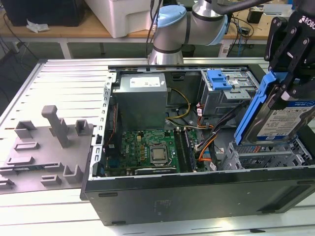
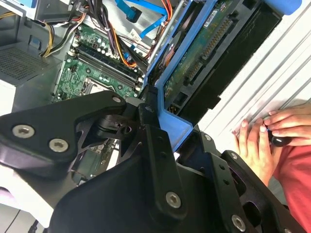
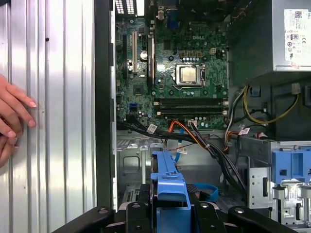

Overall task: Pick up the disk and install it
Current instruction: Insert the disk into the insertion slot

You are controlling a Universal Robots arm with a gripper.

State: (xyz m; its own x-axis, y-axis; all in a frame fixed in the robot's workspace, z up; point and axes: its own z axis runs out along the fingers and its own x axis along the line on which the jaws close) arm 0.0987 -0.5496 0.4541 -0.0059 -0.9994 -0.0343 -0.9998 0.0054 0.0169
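The black pincer [image 1: 287, 89] is clenched on the flat silver disk with a blue plastic frame [image 1: 281, 120]. It hangs tilted, long side nearly upright, above the grey metal bay [image 1: 266, 155] at the exterior view's right.

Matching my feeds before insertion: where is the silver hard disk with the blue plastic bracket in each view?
Exterior view: the disk, exterior view's right, tilted over the black computer case, in the tool.
Second wrist view: its circuit-board underside beyond the tool.
First wrist view: its blue bracket edge.
Shared: green motherboard.
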